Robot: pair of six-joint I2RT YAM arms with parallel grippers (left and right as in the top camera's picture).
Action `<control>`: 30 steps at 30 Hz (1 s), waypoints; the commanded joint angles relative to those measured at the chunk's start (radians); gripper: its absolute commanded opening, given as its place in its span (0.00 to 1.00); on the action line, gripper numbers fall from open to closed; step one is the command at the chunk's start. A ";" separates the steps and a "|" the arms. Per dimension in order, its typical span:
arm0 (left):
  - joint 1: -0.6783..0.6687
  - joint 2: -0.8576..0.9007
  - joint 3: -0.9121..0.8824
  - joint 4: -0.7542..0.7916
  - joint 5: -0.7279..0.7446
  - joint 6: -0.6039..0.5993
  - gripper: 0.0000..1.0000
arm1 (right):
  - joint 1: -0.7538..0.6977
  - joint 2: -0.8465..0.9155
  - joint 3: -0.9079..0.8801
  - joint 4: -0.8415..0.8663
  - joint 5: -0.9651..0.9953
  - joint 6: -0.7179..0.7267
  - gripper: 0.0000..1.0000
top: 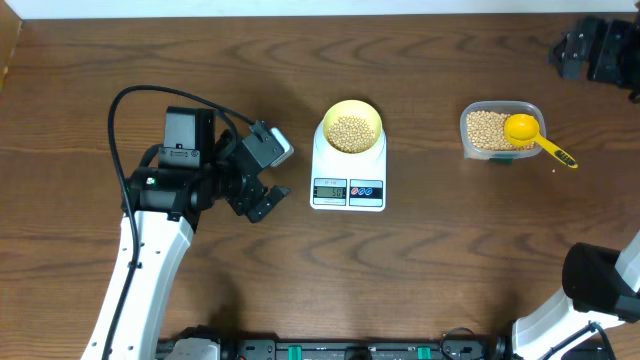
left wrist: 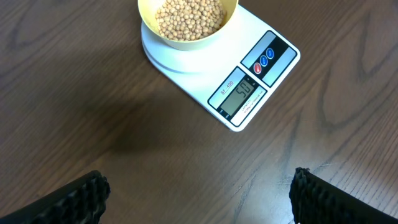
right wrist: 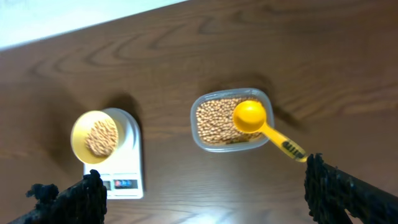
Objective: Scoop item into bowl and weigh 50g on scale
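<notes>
Black left gripper (top: 283, 172), wide open and empty, hangs near the scale (top: 325, 160); a nudge could jolt the bowl (top: 351, 102) of beans (top: 350, 132) on it. Further right, the scoop (top: 522, 128) lies across the tub (top: 468, 118); the right gripper (right wrist: 202, 186), equally wide, might overfill with it.

Yellow scoop (top: 523, 128) on clear tub (top: 464, 131); wooden table (top: 420, 280)

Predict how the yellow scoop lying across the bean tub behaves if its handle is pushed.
The scoop would probably pivot or tip off: its handle overhangs the tub rim. It looks stiff and light. Its head rests on loose beans, so it likely slides.
</notes>
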 commanded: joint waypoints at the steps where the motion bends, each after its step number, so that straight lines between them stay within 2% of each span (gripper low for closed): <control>1: 0.003 -0.001 -0.002 -0.003 0.002 0.013 0.95 | 0.008 -0.045 0.013 0.012 0.005 -0.156 0.99; 7: 0.003 -0.001 -0.002 -0.003 0.002 0.013 0.95 | 0.009 -0.115 -0.042 0.138 0.028 -0.221 0.99; 10: 0.003 -0.001 -0.002 -0.003 0.002 0.013 0.95 | 0.009 -0.190 -0.167 0.257 0.031 -0.255 0.99; 15: 0.003 -0.001 -0.002 -0.003 0.002 0.013 0.95 | 0.009 -0.378 -0.520 0.529 0.031 -0.311 0.99; 30: 0.003 -0.001 -0.002 -0.003 0.002 0.013 0.95 | 0.009 -1.015 -1.650 1.372 0.030 -0.297 0.99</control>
